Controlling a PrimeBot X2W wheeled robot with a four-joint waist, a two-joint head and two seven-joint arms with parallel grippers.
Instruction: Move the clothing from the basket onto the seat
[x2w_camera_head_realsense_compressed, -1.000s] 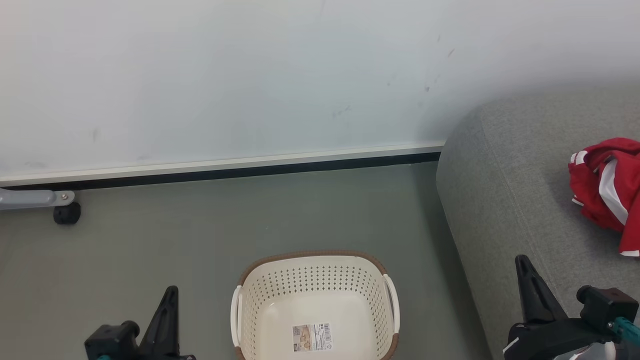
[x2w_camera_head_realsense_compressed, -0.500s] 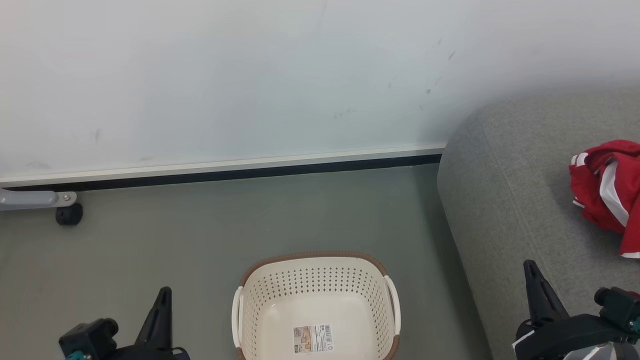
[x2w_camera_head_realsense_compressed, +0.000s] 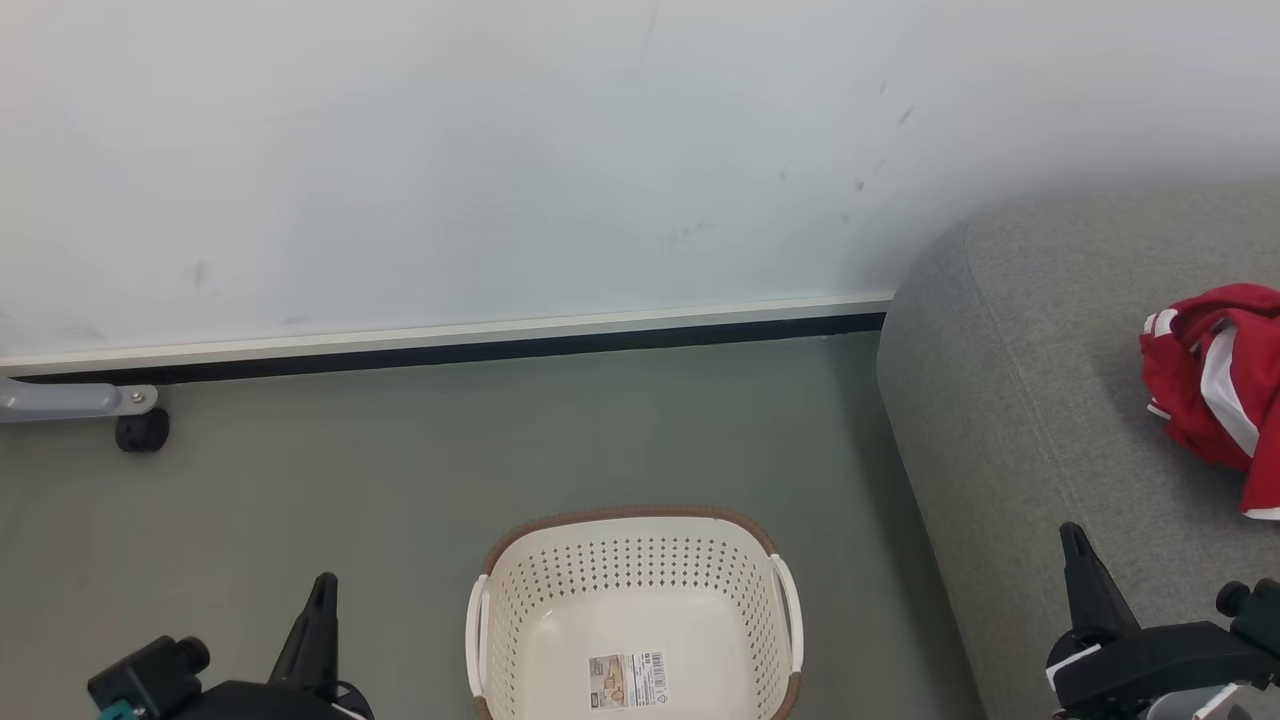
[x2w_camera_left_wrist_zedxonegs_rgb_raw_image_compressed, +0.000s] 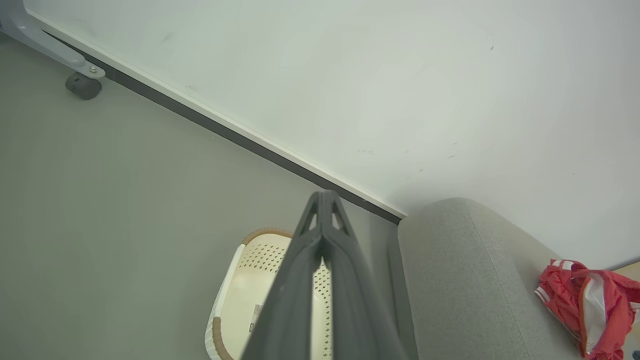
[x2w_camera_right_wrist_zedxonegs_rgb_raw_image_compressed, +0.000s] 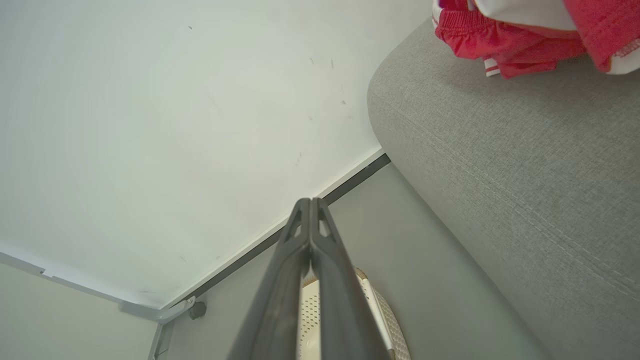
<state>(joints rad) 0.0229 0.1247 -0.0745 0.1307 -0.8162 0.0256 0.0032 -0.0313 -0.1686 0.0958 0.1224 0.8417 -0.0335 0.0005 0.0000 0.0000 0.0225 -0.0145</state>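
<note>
Grey floor below, white wall ahead. Clothing: lies bunched on seat, ahead and to the outer side of right gripper — the nearer arm; well apart from left gripper. Basket: sits empty between both grippers. Both finger pairs: pressed together, holding nothing.

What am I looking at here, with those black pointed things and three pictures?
These come from a wheeled robot with two arms. One picture is from a camera on its head, looking down; the other two are from cameras on its wrists, looking out along each arm. The black points are its left gripper and right gripper, both shut and holding nothing. The basket stands on the floor with just a label inside. The red clothing lies crumpled on the grey seat.
</note>
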